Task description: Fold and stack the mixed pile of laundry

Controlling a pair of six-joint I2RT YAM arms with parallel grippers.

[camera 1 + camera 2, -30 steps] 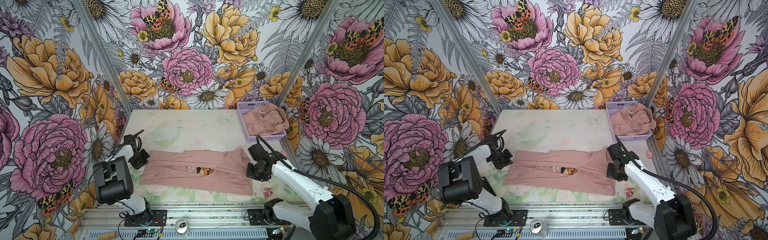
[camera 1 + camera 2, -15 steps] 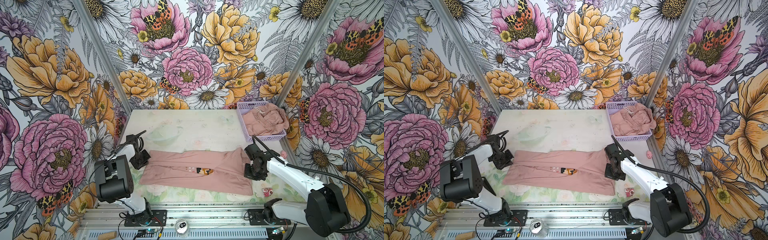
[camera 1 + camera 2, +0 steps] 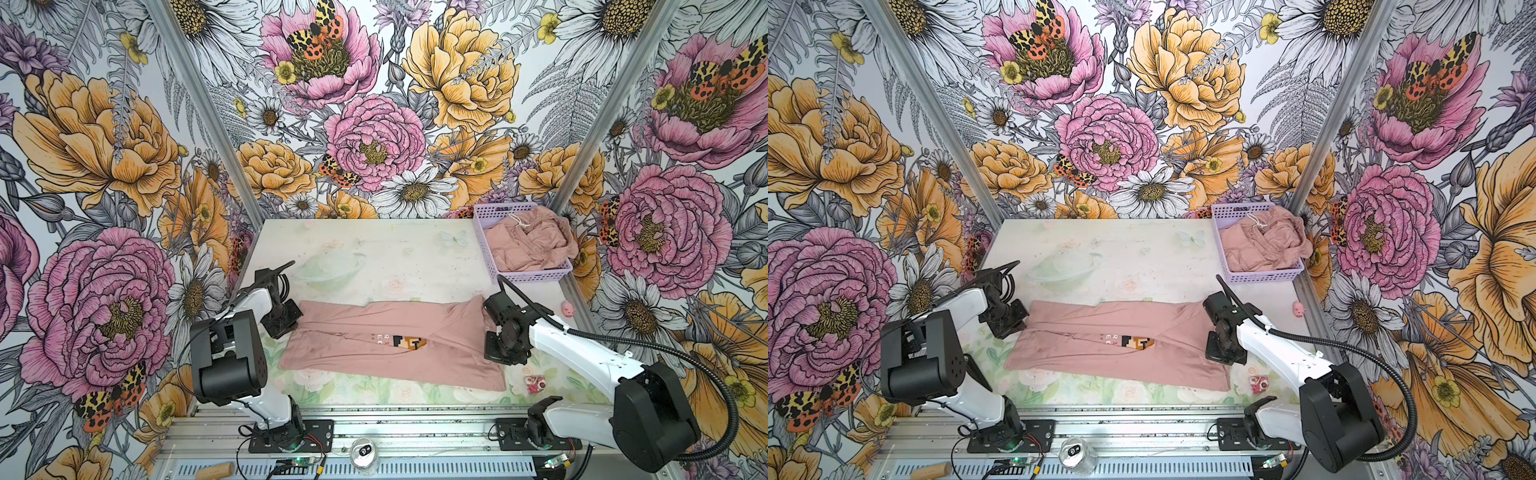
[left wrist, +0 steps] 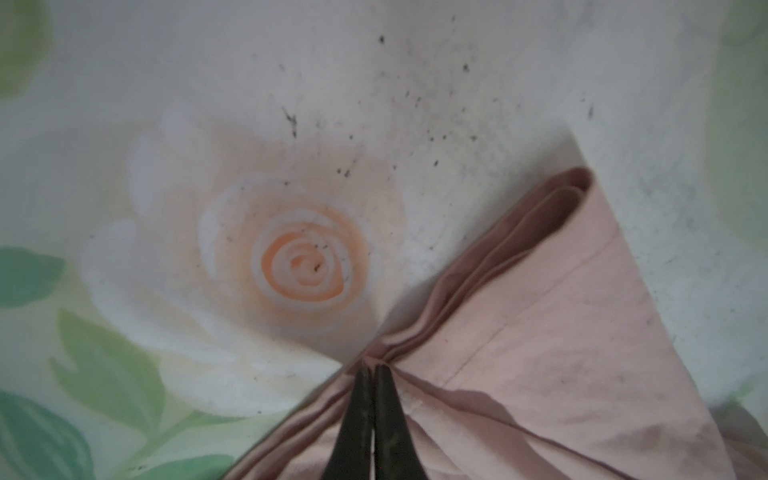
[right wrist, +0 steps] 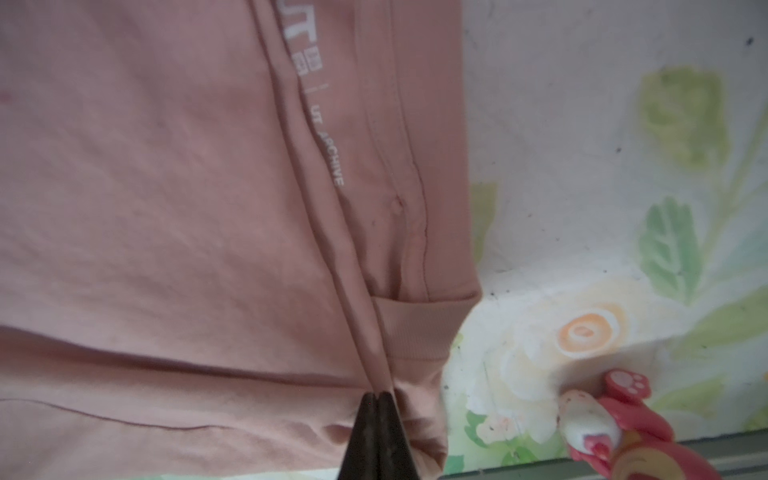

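Crosswise lies the T-shirt [image 3: 374,320], collar [image 5: 411,328] rightward; left pincer [image 4: 371,368] and right pincer [image 5: 378,395] clench its ends.

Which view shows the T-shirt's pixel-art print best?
Both top views: the pixel-art print peeks out between the T-shirt's folded flaps. The left wrist view shows only a pinched fabric edge. The right wrist view shows only white neck lettering, no print.

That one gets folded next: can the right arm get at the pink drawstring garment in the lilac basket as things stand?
Probably, but not at once: the right tool is shut on the T-shirt and must let go first. The basket stands open-topped on that arm's side, nothing between.
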